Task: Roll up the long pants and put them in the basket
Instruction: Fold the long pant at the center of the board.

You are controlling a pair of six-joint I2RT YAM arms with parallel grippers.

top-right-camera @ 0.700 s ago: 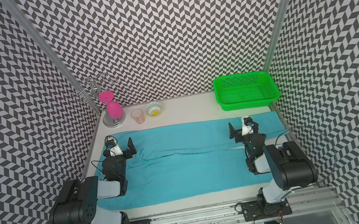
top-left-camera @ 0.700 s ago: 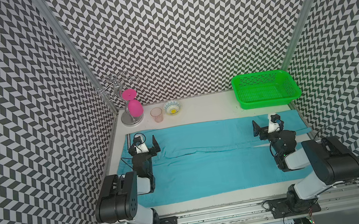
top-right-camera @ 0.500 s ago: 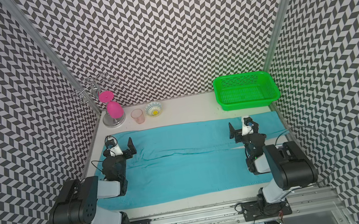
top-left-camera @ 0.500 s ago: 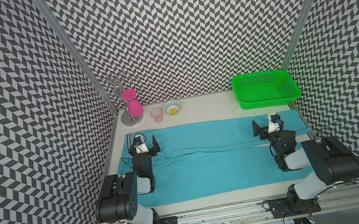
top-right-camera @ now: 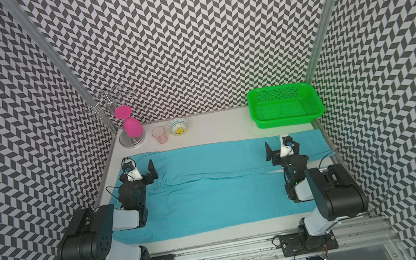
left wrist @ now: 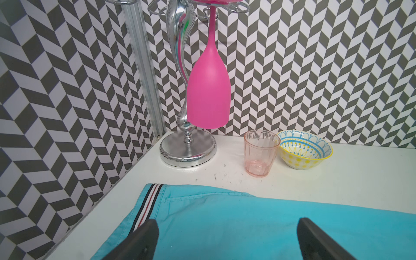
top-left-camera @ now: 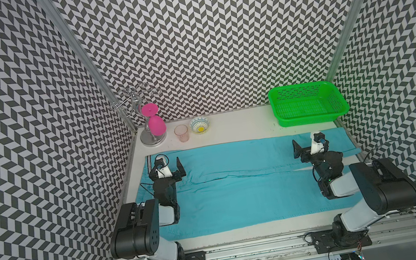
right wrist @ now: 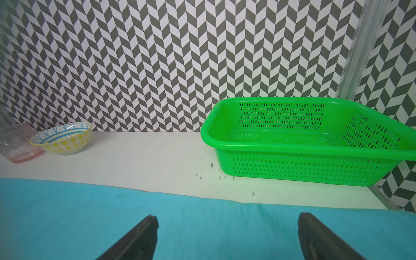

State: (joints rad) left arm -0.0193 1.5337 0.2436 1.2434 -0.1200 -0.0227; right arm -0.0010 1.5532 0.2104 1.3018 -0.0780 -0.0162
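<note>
Left fingers point(left wrist: 139, 243) and right fingers point(right wrist: 135, 240) spread wide, empty, over pants point(top-left-camera: 241, 196) lying flat across worktop point(top-left-camera: 243, 127), waistband point(left wrist: 147, 202) at 9 o'clock. Advice: pinch one end's corners evenly, roll tight, edges aligned.

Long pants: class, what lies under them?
The white table shows around the long pants; they lie flat on it. Whatever is beneath the cloth is covered.

Chevron-patterned walls point(top-left-camera: 214, 35), white table point(top-left-camera: 241, 128)

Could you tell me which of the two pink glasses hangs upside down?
The opaque bright pink wine glass, hanging from the chrome rack; the clear pale pink tumbler stands upright.
</note>
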